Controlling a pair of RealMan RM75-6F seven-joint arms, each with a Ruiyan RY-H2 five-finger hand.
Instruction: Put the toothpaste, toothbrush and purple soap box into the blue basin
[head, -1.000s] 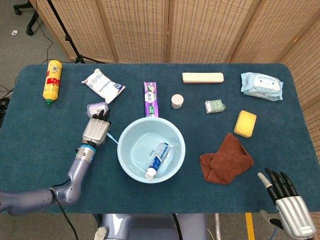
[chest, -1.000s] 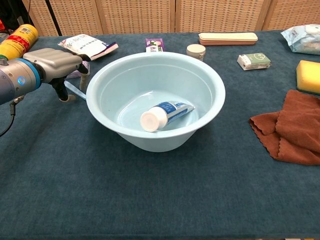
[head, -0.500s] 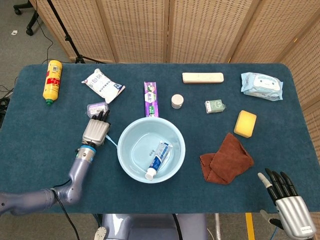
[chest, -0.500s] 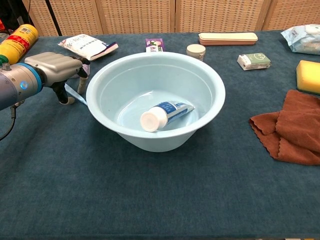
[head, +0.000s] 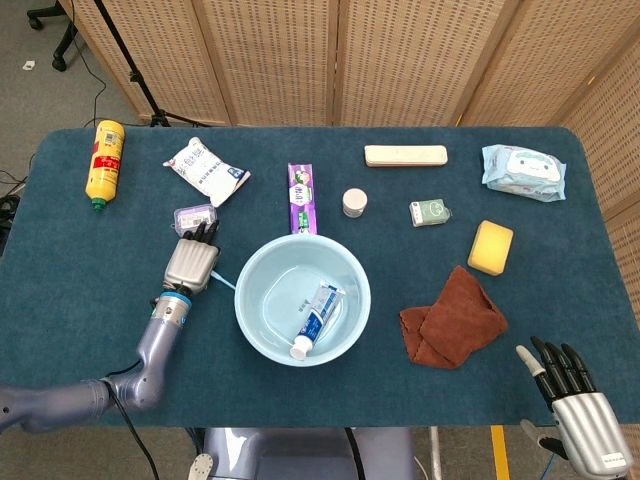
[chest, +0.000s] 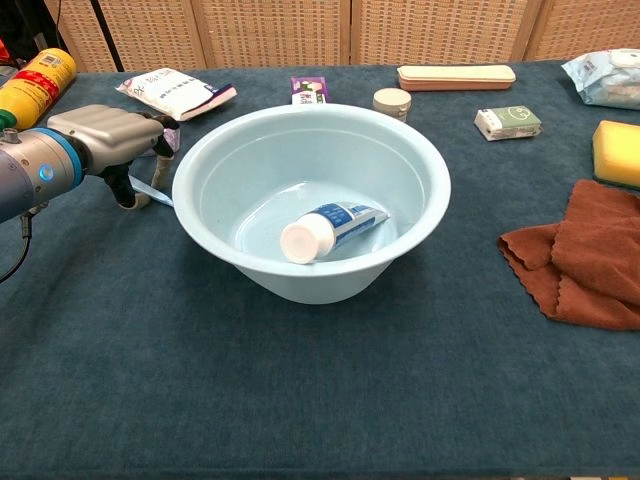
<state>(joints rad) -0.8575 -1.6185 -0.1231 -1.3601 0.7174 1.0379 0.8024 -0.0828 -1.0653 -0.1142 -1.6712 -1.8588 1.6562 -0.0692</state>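
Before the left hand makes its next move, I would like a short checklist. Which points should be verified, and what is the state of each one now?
1. Toothpaste already in the blue basin: ok, it lies on the basin floor.
2. Toothbrush in the basin: not ok, a light blue handle lies on the table beside the basin, under the left hand.
3. Left hand holds the toothbrush firmly: cannot tell, the fingers point down over it, contact is hidden.
4. Purple soap box in the basin: not ok, it sits on the table just beyond the left hand.
5. Right hand out of the way: ok, it is at the near right table edge, holding nothing.
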